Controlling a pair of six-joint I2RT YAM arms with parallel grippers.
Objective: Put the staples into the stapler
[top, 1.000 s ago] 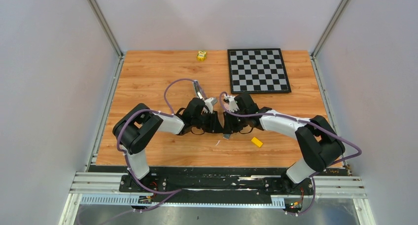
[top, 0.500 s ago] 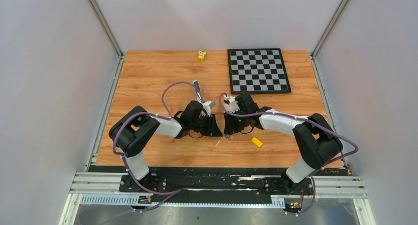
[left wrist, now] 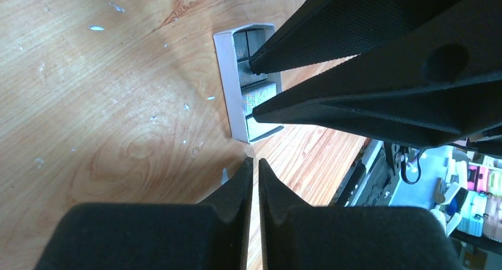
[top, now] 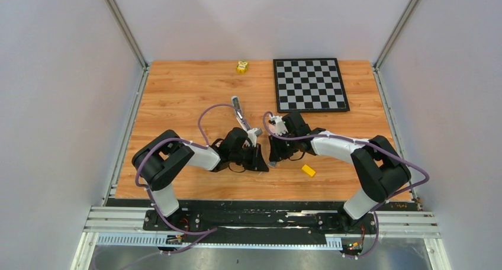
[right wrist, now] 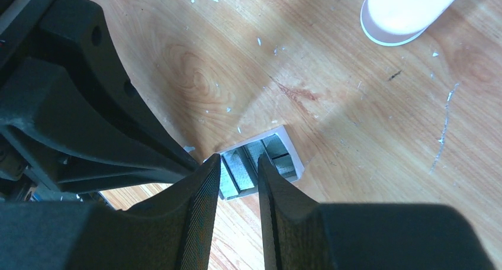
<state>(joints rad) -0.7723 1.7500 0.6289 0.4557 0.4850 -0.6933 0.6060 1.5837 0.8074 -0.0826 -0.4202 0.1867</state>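
Observation:
The staples point(right wrist: 244, 165) are silvery ridged blocks lying in a small pale tray point(right wrist: 291, 144) on the wooden table; they also show in the left wrist view point(left wrist: 261, 93). My right gripper point(right wrist: 237, 160) is low over the tray, its jaws a little apart and straddling the staples. My left gripper point(left wrist: 253, 162) is shut and empty, just beside the tray's near corner, facing the right gripper. In the top view both grippers point(top: 258, 161) point(top: 273, 158) meet at the table's front middle. The stapler point(top: 237, 108), a thin grey bar, lies just behind the left arm.
A yellow block point(top: 308, 170) lies right of the tray. A chessboard point(top: 310, 84) is at the back right and a small yellow toy point(top: 241, 66) at the back edge. A white rounded object point(right wrist: 402, 9) stands beyond the tray. Small metal flecks litter the wood.
My left gripper has moved toward the table's front edge, leaving the stapler in plain view behind it. The right gripper has stayed at the tray.

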